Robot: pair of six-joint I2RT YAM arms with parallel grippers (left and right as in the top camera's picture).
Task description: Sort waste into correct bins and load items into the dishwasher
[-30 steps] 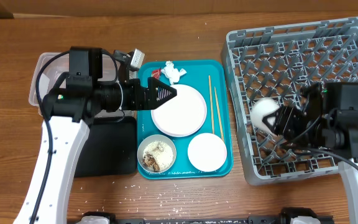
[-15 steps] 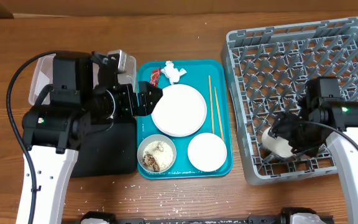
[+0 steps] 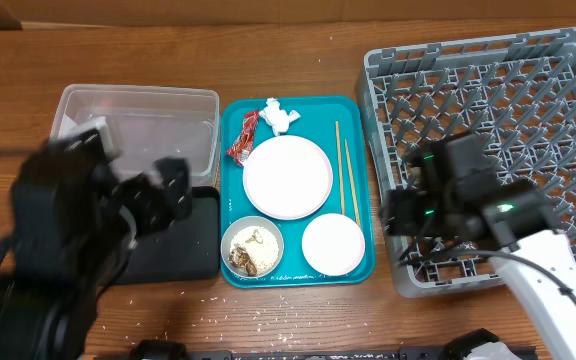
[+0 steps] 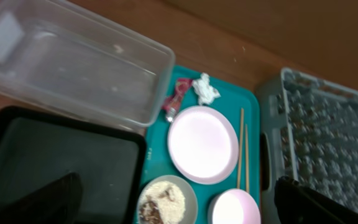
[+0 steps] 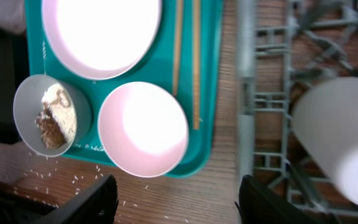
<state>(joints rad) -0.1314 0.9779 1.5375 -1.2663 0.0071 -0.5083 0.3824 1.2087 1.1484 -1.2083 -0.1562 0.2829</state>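
Observation:
The white plate [image 3: 287,177] lies on a teal tray [image 3: 230,112] with two chopsticks [image 3: 343,170], a white tissue [image 3: 280,116], a red wrapper [image 3: 243,135], a pale bowl of rice scraps [image 3: 252,246] and a pinkish bowl [image 3: 333,244]. My left gripper [image 3: 168,190] is open and empty over the black tray [image 3: 183,250], blurred by motion. My right gripper [image 3: 398,210] is open and empty over the left edge of the grey rack [image 3: 488,90]. A white cup-like item [image 5: 340,137] lies in the rack, beside the right gripper [image 5: 179,205].
The clear tub [image 3: 138,110] stands behind the black tray and looks empty. Loose rice grains [image 3: 268,320] are scattered on the wooden table in front of the teal tray. The left wrist view shows the tub [image 4: 73,68], black tray [image 4: 55,162] and plate [image 4: 202,143].
My right gripper has let go of the white item in the rack and moved left to the rack's edge. My left arm has pulled back from the teal tray toward the front left.

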